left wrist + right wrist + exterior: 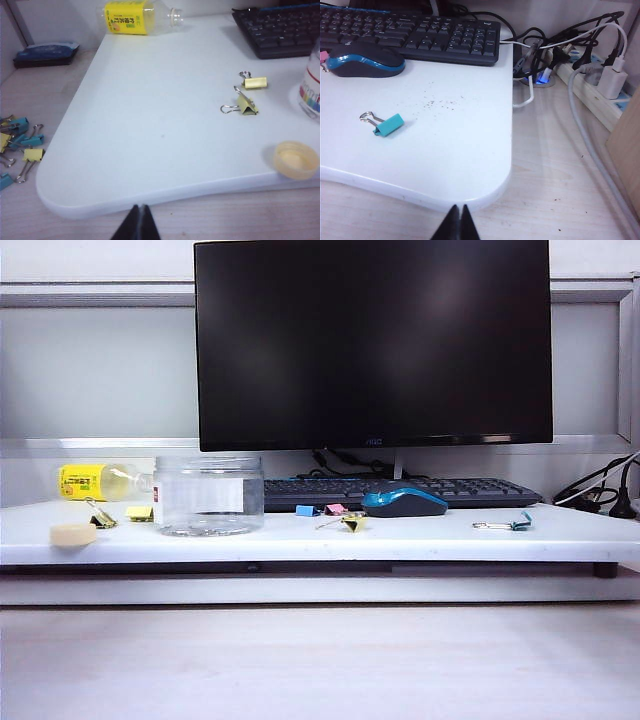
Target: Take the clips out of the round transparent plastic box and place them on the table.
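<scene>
A large black flat-panel monitor [372,343] stands at the rear centre on a thin silver stand. Behind it runs a pale grey partition wall [98,370] with horizontal metal rails. A black full-size keyboard [400,491] lies below the monitor, with a blue-and-black computer mouse [404,502] in front of it. The raised white counter [400,537] sits on a lower light wood-grain desk surface [320,660]. To the right, black cables [598,487] trail off the counter; the right wrist view shows a white power strip [592,90] with plugs and tangled leads on the wood surface. Lighting is even and diffuse, with soft shadows.
</scene>
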